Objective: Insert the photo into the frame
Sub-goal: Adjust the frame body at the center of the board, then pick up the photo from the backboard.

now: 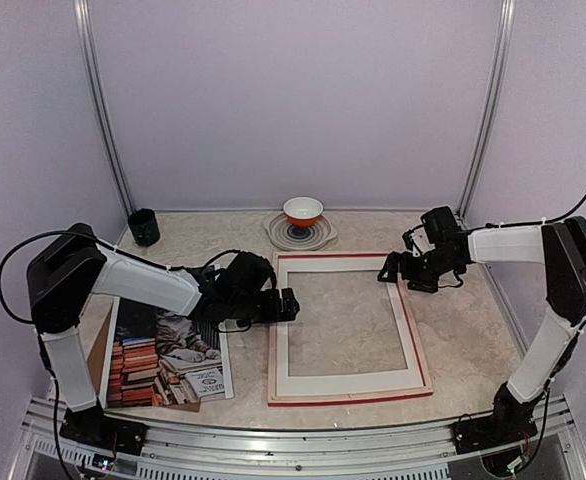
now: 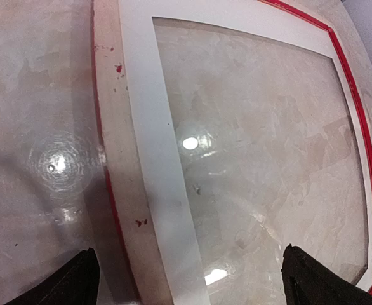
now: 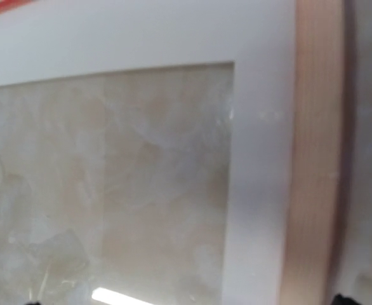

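Observation:
The frame [image 1: 349, 398] lies flat, back up, at centre right, with red edges, a pale wood rim and a clear pane. A white mat [image 1: 343, 381] lies inside it. The photo [image 1: 168, 360] of a cat and books lies at the near left, partly under my left arm. My left gripper [image 1: 289, 305] is open and empty over the frame's left side. In the left wrist view [image 2: 192, 289] its jaws stand wide on either side of the wood rim [image 2: 119, 190] and the mat [image 2: 154, 159]. My right gripper [image 1: 389, 270] is open and empty at the frame's far right corner, above the mat [image 3: 256, 159] and the rim [image 3: 313, 159].
A brown board [image 1: 98, 352] shows under the photo's left edge. A dark green cup [image 1: 143, 227] stands at the back left. A red and white bowl [image 1: 303, 211] sits on a plate [image 1: 323, 236] at the back centre. Walls close in on three sides.

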Controlling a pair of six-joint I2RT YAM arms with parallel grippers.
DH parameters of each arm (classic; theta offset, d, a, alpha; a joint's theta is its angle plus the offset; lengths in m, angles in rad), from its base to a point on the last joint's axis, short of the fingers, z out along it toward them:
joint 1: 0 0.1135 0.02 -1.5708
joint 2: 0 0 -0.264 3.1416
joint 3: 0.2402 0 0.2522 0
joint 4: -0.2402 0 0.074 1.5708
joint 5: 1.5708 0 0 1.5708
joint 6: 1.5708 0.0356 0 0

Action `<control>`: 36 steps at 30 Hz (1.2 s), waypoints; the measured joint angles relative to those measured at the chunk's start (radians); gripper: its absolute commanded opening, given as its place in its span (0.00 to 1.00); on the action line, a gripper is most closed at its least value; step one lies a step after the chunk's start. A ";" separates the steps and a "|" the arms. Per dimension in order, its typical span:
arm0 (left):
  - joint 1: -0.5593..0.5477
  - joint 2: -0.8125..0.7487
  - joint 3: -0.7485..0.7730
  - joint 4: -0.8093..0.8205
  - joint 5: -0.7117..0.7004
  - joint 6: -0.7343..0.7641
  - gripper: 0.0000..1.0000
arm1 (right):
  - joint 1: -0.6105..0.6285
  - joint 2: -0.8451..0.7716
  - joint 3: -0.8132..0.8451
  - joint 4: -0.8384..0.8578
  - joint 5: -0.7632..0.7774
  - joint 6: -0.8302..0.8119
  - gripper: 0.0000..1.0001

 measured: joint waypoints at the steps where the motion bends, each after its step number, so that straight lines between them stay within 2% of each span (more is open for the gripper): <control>1: 0.000 -0.016 0.000 -0.026 -0.022 0.005 0.99 | -0.002 -0.011 0.001 -0.007 0.007 -0.003 0.99; 5: -0.002 -0.093 0.026 -0.148 -0.133 0.032 0.99 | -0.016 -0.084 0.028 -0.056 0.040 -0.023 0.99; 9: 0.020 -0.209 0.042 -0.248 -0.217 0.045 0.99 | -0.018 -0.173 0.068 -0.058 -0.024 -0.031 0.99; 12: 0.085 -0.308 0.015 -0.295 -0.241 0.040 0.99 | 0.005 -0.193 0.128 -0.057 -0.080 -0.027 0.99; 17: 0.220 -0.460 -0.076 -0.399 -0.330 0.010 0.99 | 0.153 -0.148 0.253 -0.031 -0.145 0.005 0.99; 20: 0.262 -0.502 -0.117 -0.472 -0.384 -0.017 0.99 | 0.264 -0.065 0.340 -0.020 -0.171 0.031 0.99; 27: 0.378 -0.515 -0.162 -0.657 -0.472 -0.127 0.99 | 0.483 0.238 0.641 -0.039 -0.199 0.076 0.99; 36: 0.509 -0.515 -0.237 -0.713 -0.471 -0.206 0.99 | 0.671 0.603 1.034 -0.128 -0.241 0.120 0.99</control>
